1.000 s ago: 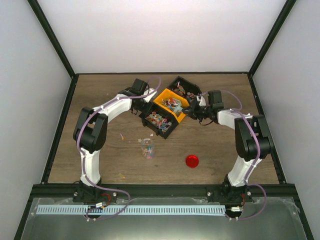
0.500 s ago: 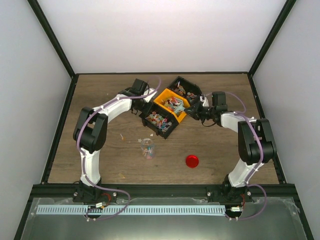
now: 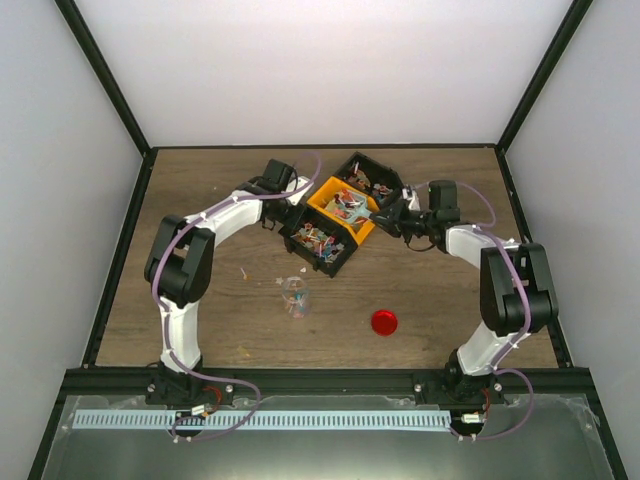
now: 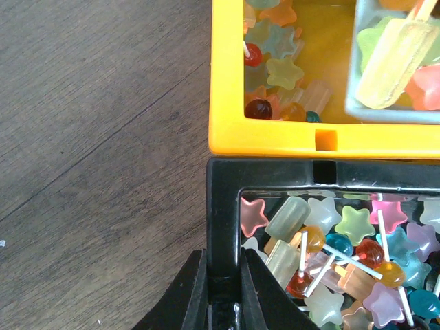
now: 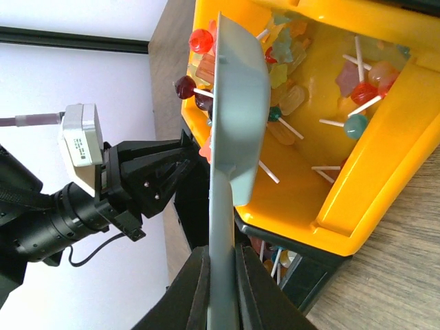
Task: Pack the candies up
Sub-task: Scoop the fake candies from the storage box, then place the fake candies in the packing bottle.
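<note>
The candies (image 4: 330, 261) are small star, lolly and bar sweets in mixed colours, heaped in a black bin (image 3: 320, 243) and in the yellow bin (image 3: 345, 208) beside it. My left gripper (image 4: 224, 258) is shut on the black bin's left end wall (image 4: 224, 206). My right gripper (image 5: 221, 254) is shut on the handle of a pale teal scoop (image 5: 237, 110). The scoop's bowl is open side up inside the yellow bin (image 5: 385, 137), with a few candies (image 5: 199, 41) in it. From above, the right gripper (image 3: 398, 216) is at the yellow bin's right side, the left gripper (image 3: 286, 222) at the black bin's left corner.
A second black bin (image 3: 368, 180) touches the yellow one at the back. A clear cup (image 3: 294, 296) with some sweets stands nearer the front, with a red round lid (image 3: 384, 321) to its right. A few stray sweets (image 3: 245, 270) lie left of the cup.
My right wrist has drawn a little to the right and back, turning the scoop in the yellow bin. The left arm and the bins have stayed put.
</note>
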Motion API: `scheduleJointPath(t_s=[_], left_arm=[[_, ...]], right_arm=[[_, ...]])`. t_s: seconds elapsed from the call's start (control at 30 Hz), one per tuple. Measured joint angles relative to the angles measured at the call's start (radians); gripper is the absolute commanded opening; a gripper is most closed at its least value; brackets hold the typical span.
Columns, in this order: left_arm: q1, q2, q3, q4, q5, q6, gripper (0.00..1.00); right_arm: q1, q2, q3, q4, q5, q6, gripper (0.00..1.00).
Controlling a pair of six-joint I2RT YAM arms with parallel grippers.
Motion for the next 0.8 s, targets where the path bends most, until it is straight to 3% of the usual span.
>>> scheduleJointPath(t_s=[0.37, 0.63, 0.8], left_arm=[[0.0, -0.014, -0.024, 0.022, -0.001, -0.031, 0.06], [0.0, -0.015, -0.025, 0.022, -0.003, -0.031, 0.23], [0.004, -0.018, -0.059, 0.018, -0.014, -0.032, 0.27]], right_arm=[[-0.035, -0.035, 0.0, -0.034, -0.035, 0.008, 0.01], [-0.061, -0.063, -0.002, -0.058, -0.048, -0.001, 0.01], [-0.061, -0.069, -0.046, -0.045, -0.051, 0.0, 0.01]])
